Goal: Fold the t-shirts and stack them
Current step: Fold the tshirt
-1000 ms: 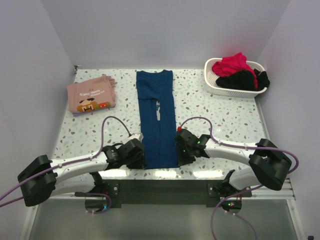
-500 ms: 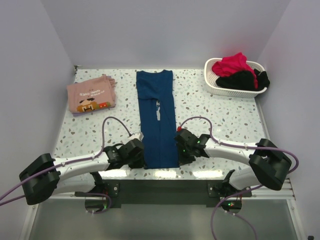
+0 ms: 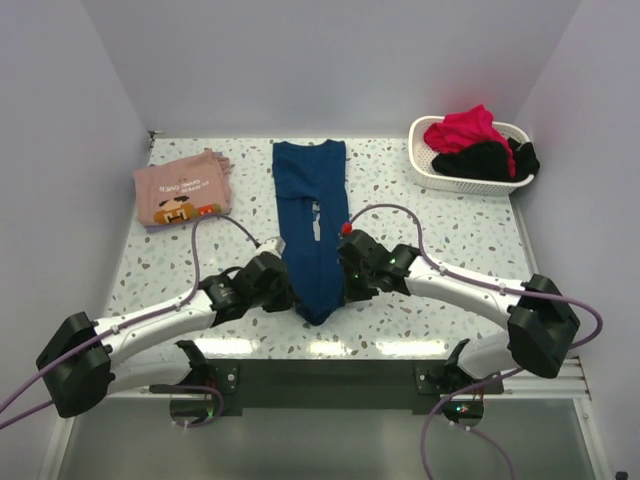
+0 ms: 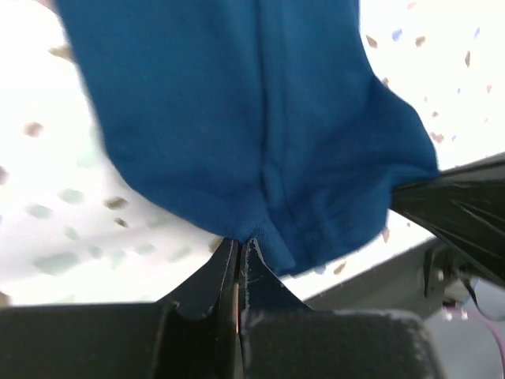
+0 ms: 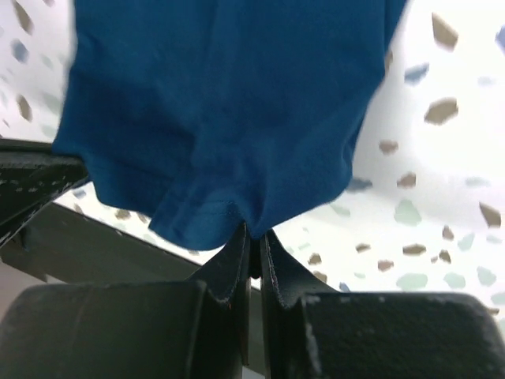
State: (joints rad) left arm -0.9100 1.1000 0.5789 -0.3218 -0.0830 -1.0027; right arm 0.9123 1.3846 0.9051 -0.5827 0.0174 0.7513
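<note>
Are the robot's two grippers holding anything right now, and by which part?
Yes, both hold the dark blue t-shirt at its near end. The left gripper pinches the left corner of that edge and the right gripper pinches the right corner.

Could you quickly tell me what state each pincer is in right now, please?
Left pincer: closed, holding the near hem of the dark blue cloth t-shirt.
Right pincer: closed, holding the same hem.
</note>
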